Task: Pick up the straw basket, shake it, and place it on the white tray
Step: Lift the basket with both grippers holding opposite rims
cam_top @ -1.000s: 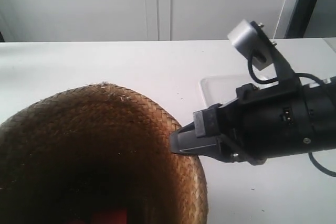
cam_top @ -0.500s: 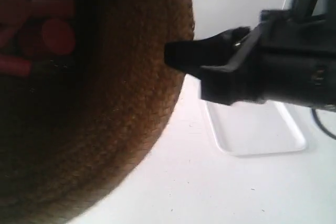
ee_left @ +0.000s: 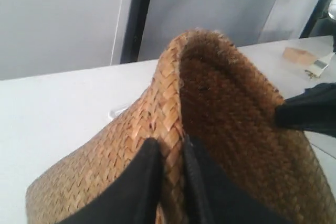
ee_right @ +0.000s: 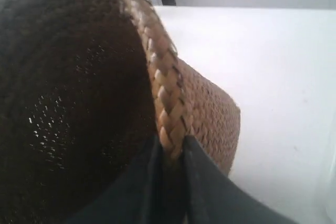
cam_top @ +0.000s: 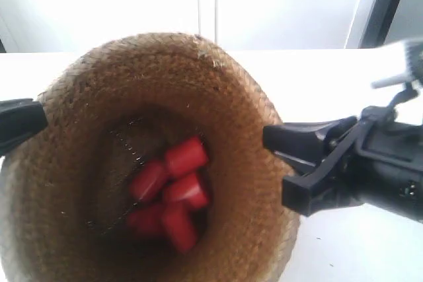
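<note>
The straw basket (cam_top: 244, 117) is held off the white table, its mouth tipped toward the exterior camera. Several red pieces (cam_top: 182, 183) lie in its dark inside. My left gripper (ee_left: 168, 145) is shut on the braided rim of the basket (ee_left: 231, 103), one finger inside and one outside. My right gripper (ee_right: 170, 145) is shut on the rim at the opposite side of the basket (ee_right: 210, 103). In the exterior view, black fingers (cam_top: 291, 143) pinch the wall from the view's right and another finger (cam_top: 23, 123) from its left. The white tray is hidden.
The white table (cam_top: 370, 249) lies below the basket, with pale cabinet doors (cam_top: 264, 4) behind it. A dark upright post (ee_left: 139, 19) stands beyond the table. A small tan block (ee_left: 296, 54) lies on the table's far part.
The basket has swung up close to the camera and back; its mouth now faces the camera and shows the red pieces. The tray, visible half a second ago, is now covered.
</note>
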`<action>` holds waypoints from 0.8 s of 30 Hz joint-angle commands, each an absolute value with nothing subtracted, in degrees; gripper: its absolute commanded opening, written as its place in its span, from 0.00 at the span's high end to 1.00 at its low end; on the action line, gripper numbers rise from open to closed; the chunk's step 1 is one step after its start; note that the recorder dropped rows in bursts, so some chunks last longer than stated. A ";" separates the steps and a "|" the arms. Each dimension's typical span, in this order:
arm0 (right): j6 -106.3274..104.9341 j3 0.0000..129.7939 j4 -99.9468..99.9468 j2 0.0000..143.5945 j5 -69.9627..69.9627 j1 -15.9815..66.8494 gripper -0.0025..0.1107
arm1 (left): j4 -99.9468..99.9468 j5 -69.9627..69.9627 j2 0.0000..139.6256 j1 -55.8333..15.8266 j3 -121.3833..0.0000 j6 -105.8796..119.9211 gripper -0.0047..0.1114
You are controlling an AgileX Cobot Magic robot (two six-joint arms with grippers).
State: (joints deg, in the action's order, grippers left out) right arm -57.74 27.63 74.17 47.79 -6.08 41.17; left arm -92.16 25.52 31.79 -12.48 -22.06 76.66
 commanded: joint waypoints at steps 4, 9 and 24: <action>-52.10 29.25 66.83 40.52 -7.62 41.63 0.98 | -84.94 29.57 31.43 -12.75 -26.67 67.16 0.96; -55.30 31.19 67.03 38.86 -3.31 41.63 0.98 | -97.36 31.12 31.71 -12.75 -29.00 79.45 0.96; -43.87 33.26 59.81 39.39 -3.94 41.63 0.98 | -86.89 31.91 31.35 -12.75 -31.15 68.08 0.96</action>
State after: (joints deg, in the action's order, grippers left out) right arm -43.64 26.72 60.99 40.52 -2.64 41.31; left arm -80.23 28.46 32.23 -12.47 -25.81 65.82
